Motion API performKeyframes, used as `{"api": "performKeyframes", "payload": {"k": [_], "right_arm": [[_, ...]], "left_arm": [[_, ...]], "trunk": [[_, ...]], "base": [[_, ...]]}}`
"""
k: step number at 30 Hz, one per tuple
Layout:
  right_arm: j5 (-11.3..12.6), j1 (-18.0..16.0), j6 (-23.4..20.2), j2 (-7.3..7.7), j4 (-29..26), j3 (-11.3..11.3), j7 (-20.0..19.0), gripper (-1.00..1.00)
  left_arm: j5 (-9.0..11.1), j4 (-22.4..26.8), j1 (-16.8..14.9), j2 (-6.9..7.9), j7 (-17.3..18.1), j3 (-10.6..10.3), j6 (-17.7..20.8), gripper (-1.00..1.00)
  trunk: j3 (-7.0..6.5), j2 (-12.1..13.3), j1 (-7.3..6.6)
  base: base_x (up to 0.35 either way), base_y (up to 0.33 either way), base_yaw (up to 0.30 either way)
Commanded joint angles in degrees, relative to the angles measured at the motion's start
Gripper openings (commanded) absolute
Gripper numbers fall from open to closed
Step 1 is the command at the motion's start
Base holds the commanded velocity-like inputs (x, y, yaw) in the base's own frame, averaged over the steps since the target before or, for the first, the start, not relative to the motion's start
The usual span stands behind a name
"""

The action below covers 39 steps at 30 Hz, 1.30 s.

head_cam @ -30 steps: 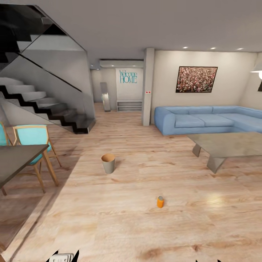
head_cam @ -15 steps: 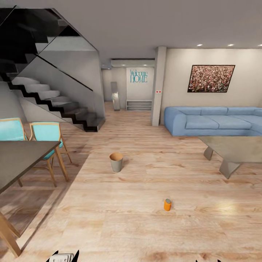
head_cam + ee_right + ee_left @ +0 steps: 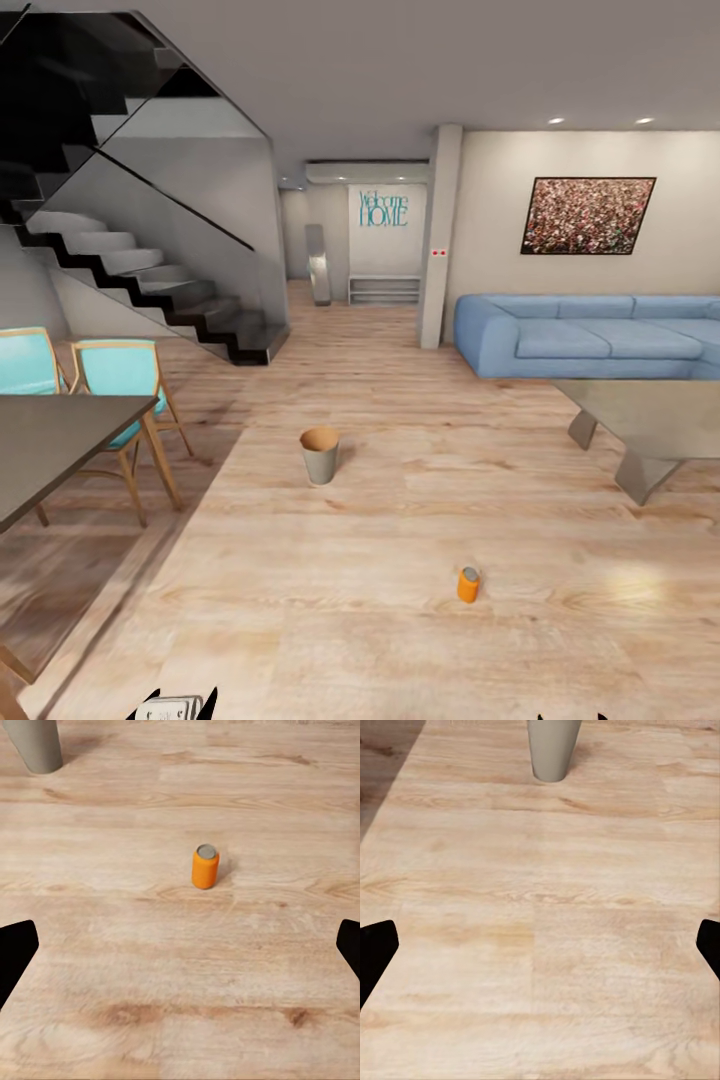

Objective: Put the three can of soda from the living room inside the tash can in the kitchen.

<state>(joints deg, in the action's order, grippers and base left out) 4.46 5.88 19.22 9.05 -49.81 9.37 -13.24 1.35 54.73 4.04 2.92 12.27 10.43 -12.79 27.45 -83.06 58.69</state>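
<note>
Orange can [image 3: 205, 866] upright on the wood floor [image 3: 330, 610], well apart from the grey bin [image 3: 320, 455]. Both grippers spread wide, empty. Risk: nudging the light can over on approach, sending it rolling; other two cans unaccounted for.

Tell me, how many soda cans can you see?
1. An orange can stands upright on the wood floor, nearer the robot than the grey bin and apart from it. Others may be out of view.
</note>
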Motion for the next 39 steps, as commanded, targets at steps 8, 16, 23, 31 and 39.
{"api": "performKeyframes", "payload": {"k": [8, 16, 23, 31, 39], "right_arm": [[0.5, 0.0, 0.0, -0.04, 0.0, 0.0, -0.5, 1.0], [0.5, 0.0, 0.0, -0.02, 0.0, 0.0, -0.5, 1.0], [0.5, 0.0, 0.0, -0.04, 0.1, 0.0, -0.5, 1.0], [0.5, 0.0, 0.0, -0.02, 0.0, 0.0, -0.5, 1.0], [0.5, 0.0, 0.0, 0.0, 0.0, 0.0, -0.5, 1.0]], "left_arm": [[0.2, -0.3, -0.1, -0.02, 0.4, 0.1, 0.0, 1.0], [0.2, -0.7, -0.2, -0.02, 0.4, 0.1, 0.0, 1.0], [0.2, -0.7, -0.2, -0.02, 0.4, 0.1, 0.0, 1.0], [0.2, -0.7, -0.2, -0.02, 0.4, 0.1, 0.0, 1.0], [0.1, -0.7, -0.2, -0.02, 0.4, 0.1, 0.0, 1.0]], "trunk": [[0.03, 0.0, 0.04], [0.18, 0.0, 0.04], [0.54, 0.0, 0.04], [0.69, 0.0, 0.04], [0.71, 0.0, 0.04]], "base": [[0.319, 0.005, 0.0], [0.29, 0.135, 0.027], [0.276, 0.177, 0.108], [0.246, 0.138, 0.042], [0.235, 0.05, 0.005]]}}
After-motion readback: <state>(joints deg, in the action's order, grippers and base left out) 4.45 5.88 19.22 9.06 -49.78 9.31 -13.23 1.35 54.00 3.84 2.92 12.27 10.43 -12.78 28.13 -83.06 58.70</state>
